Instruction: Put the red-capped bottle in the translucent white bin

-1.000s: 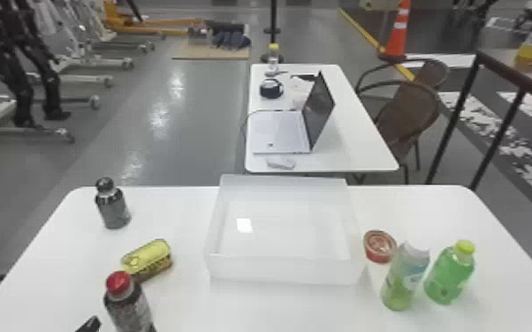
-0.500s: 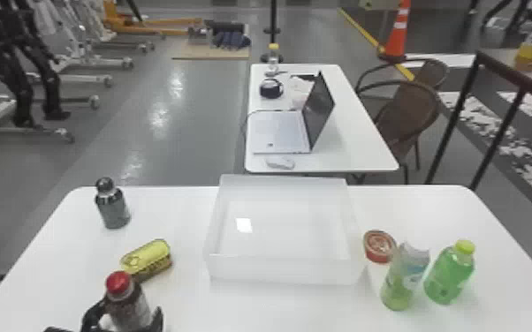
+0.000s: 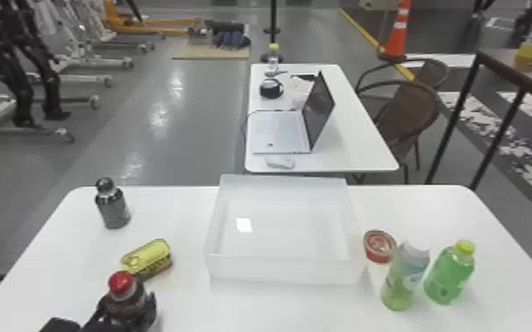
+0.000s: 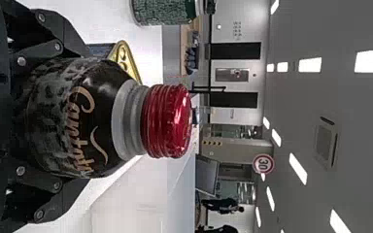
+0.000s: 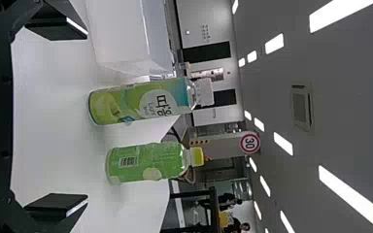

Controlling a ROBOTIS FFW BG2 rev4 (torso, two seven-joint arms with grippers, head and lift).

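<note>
The red-capped bottle (image 3: 124, 295) stood upright at the near left of the counter (image 3: 256, 309), outside the translucent white bin (image 3: 285, 269). By my reading the task was nearly halfway along: the grasp looked made, while the carry, the lowering into the bin and the release were all left to do. Whether the base was on the counter or just off it I could not tell, as it was hidden.

The bottle sat deep between the fingers of the left gripper (image 3: 127, 304), one on either side of the body below the neck, with the cap free above them. That gripper appeared closed on it, though the pads' contact was largely hidden.

Just beyond the bottle lay a yellow package (image 3: 146, 258), near enough that a straight lift seemed wiser than a sideways drag. The bin stood farther forward and to the right, its near wall still to be cleared. A dark bottle (image 3: 114, 207) was at the far left.

Past the bin's right side were a red tub (image 3: 379, 247), a white-capped green bottle (image 3: 404, 278) and a yellow-capped green bottle (image 3: 450, 273). The right gripper (image 5: 86, 116) was open, its fingers wide apart and holding nothing.
</note>
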